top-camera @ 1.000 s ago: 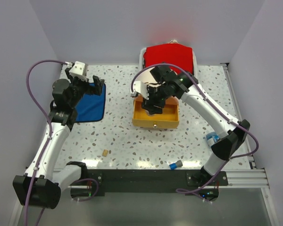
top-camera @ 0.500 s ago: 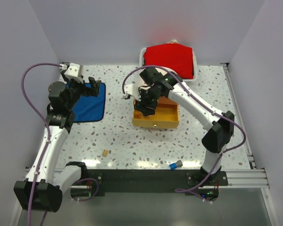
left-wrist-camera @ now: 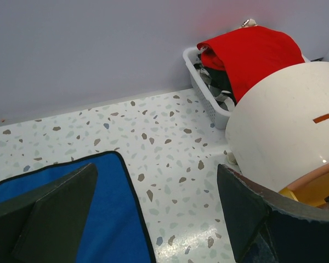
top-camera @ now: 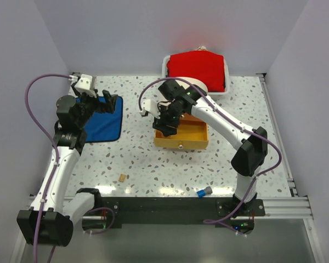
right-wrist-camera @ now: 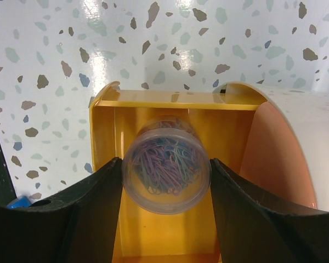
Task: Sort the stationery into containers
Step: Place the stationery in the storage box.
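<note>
Cup (right-wrist-camera: 166, 167) sits pinched between the right gripper's (top-camera: 168, 121) fingers at frame centre, its axis pointing straight at the wrist camera, over the open drawer (right-wrist-camera: 153, 112). Left gripper (left-wrist-camera: 156, 181) gapes wide, holding nothing, above the cloth (left-wrist-camera: 98, 219).

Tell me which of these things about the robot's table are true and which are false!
1. The right gripper holds a clear cup of paper clips. True.
2. The yellow drawer is pushed shut. False: it is pulled open, and the cup is right over it.
3. The left gripper is grabbing the blue cloth. False: it is open, with nothing between its fingers.
4. A tan eraser lies on the table by itself. True.
5. The red cloth is in the yellow drawer. False: it lies on the white basket at the back.
</note>
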